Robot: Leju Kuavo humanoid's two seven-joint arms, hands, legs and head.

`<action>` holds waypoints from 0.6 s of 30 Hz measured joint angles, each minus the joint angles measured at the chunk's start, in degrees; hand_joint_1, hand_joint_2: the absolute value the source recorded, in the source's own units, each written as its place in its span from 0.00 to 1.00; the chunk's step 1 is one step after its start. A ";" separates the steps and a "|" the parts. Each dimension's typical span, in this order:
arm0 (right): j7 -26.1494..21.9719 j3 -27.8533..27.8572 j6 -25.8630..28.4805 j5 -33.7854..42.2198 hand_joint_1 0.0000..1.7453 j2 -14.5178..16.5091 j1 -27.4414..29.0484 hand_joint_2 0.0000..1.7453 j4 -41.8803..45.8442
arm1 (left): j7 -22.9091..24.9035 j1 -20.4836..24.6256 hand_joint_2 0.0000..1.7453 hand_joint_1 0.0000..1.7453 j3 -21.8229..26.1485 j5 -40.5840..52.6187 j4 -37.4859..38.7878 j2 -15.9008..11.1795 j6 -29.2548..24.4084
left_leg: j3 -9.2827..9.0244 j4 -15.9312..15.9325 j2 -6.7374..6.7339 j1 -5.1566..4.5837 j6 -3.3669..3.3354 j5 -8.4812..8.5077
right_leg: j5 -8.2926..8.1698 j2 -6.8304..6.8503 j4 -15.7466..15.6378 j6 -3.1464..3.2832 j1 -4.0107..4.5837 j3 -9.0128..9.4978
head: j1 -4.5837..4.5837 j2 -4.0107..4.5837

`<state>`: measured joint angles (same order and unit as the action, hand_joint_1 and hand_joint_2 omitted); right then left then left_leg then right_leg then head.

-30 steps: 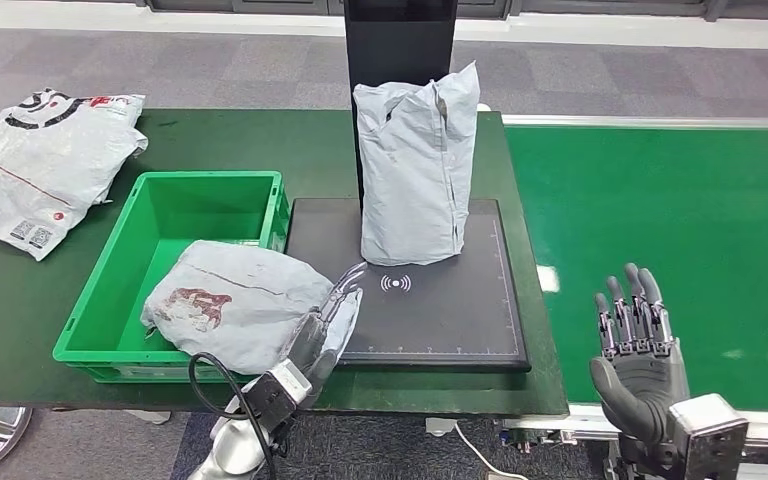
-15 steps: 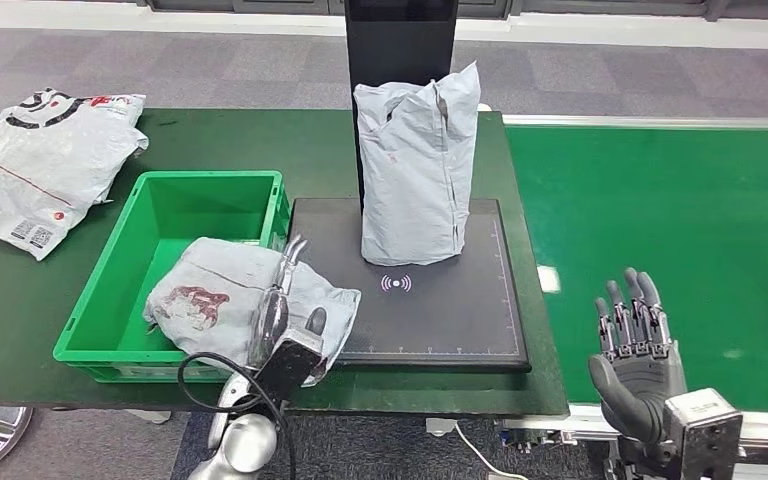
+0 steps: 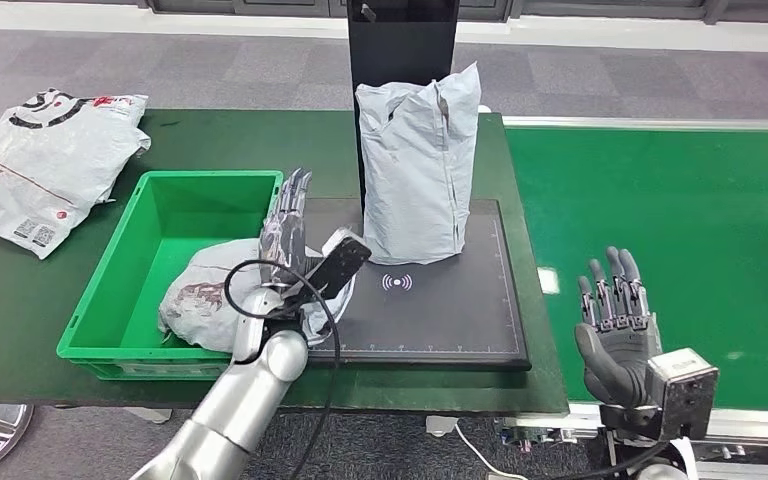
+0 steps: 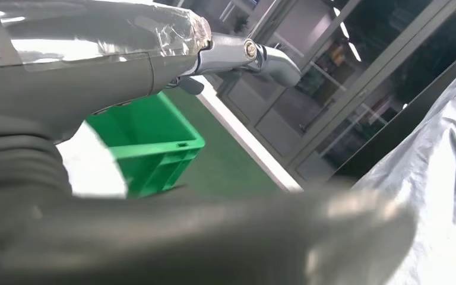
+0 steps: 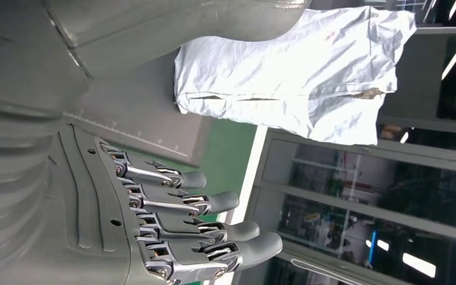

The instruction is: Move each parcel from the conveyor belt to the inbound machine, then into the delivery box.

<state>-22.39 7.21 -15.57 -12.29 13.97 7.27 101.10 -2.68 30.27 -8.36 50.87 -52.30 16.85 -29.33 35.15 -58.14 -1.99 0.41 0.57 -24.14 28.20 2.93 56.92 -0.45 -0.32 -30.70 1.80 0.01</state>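
Observation:
A tall grey parcel [image 3: 418,170] stands upright on the black scan plate [image 3: 440,310] of the inbound machine, leaning against its dark post. A crumpled grey parcel with red print [image 3: 205,300] lies across the front right corner of the green delivery box [image 3: 160,210], partly overhanging the plate. My left hand [image 3: 288,228] is raised just above that parcel by the box's right wall, fingers straight and holding nothing. My right hand [image 3: 615,320] hovers open, palm up, at the conveyor's near edge. The right wrist view shows its spread fingers [image 5: 172,225] and the tall parcel [image 5: 297,77].
White printed parcels [image 3: 45,160] lie at the far left of the dark green table [image 3: 10,300]. The green conveyor belt [image 3: 680,220] runs along the right. The machine's black post [image 3: 400,50] rises behind the plate. A black cable loops around my left wrist.
My left hand has lifted from the plate's near edge and moved forward and left to the box's right wall. The crumpled parcel has shifted slightly. My right hand has drifted a little left.

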 joint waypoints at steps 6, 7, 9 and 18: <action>-0.05 -1.33 0.09 0.21 0.00 -0.01 -3.60 1.00 -4.39 | 2.72 10.76 0.75 0.00 1.71 1.22 11.89 0.17 0.03 | 0.07 0.00 0.00 0.00 0.00 0.10 | -0.12 0.00 0.04 0.01 0.00 -0.08 | 0.00 -0.01; -0.05 -1.44 0.08 0.21 0.00 -0.01 -4.00 1.00 -4.87 | 3.16 12.00 0.50 0.00 1.95 1.27 13.32 0.20 0.12 | 0.07 0.00 0.00 -0.01 0.00 0.10 | -0.12 0.00 0.04 0.01 0.00 -0.08 | -0.01 -0.01; -0.05 -1.57 0.05 0.21 0.00 -0.01 -4.58 1.00 -5.63 | 3.78 13.94 0.00 0.00 2.40 1.32 15.64 0.22 0.37 | 0.08 0.00 0.01 -0.01 0.00 0.10 | -0.12 0.00 0.04 0.01 0.00 -0.09 | -0.01 -0.01; -0.08 -1.86 -0.01 0.31 0.00 -0.01 -5.43 1.00 -7.03 | 5.57 18.32 0.00 0.00 3.79 1.63 21.93 0.22 3.28 | 0.14 0.00 0.01 -0.02 0.00 0.09 | -0.12 0.00 0.04 0.01 0.00 -0.16 | -0.01 -0.01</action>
<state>-22.47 5.35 -15.58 -11.98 13.97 1.83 94.07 2.89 48.59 -4.57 52.51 -30.38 17.08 -26.05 35.29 -58.14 -1.99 0.40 0.57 -24.05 28.09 2.93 56.96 -0.44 -0.32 -30.86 1.79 0.01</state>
